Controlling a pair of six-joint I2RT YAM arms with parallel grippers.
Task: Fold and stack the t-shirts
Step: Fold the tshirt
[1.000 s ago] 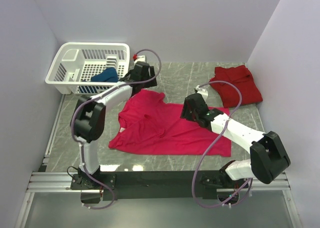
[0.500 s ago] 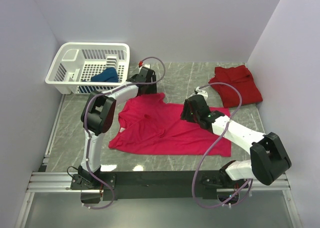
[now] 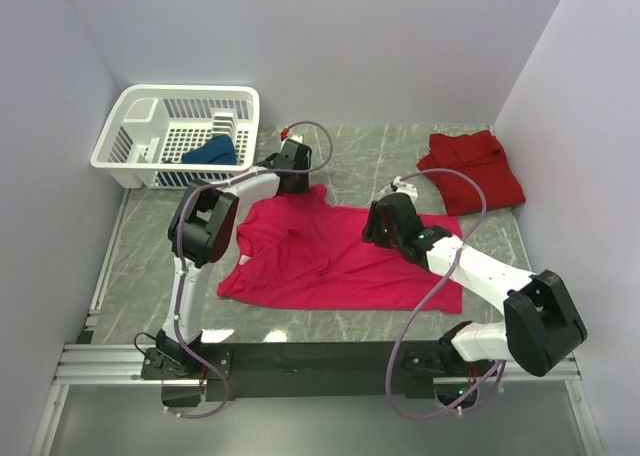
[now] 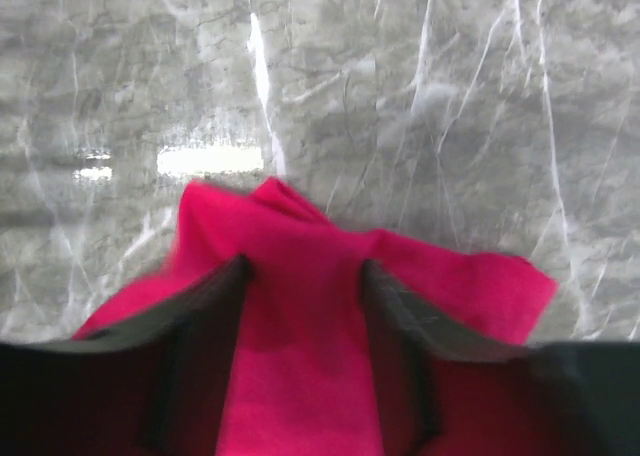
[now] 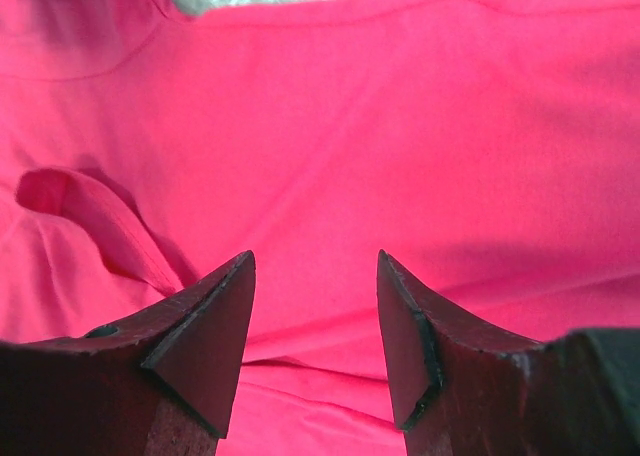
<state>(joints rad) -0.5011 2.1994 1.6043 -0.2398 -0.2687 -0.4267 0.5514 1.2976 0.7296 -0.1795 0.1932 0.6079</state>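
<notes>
Left hand (image 4: 303,276) has its two fingers part-way apart astride the raised far edge of the bright magenta cloth t-shirt (image 3: 330,261), which lies spread out in the middle of the grey marbled desk (image 3: 370,156); whether they pinch the cloth I cannot tell. Right hand (image 5: 315,266) hangs low over the same shirt's right part, its fingers spread and holding nothing. Further out, the darker red t-shirt (image 3: 472,166) lies at the far right of the desk, and the dark blue t-shirt (image 3: 210,153) sits in the white plastic lattice basket (image 3: 140,126) at far left.
</notes>
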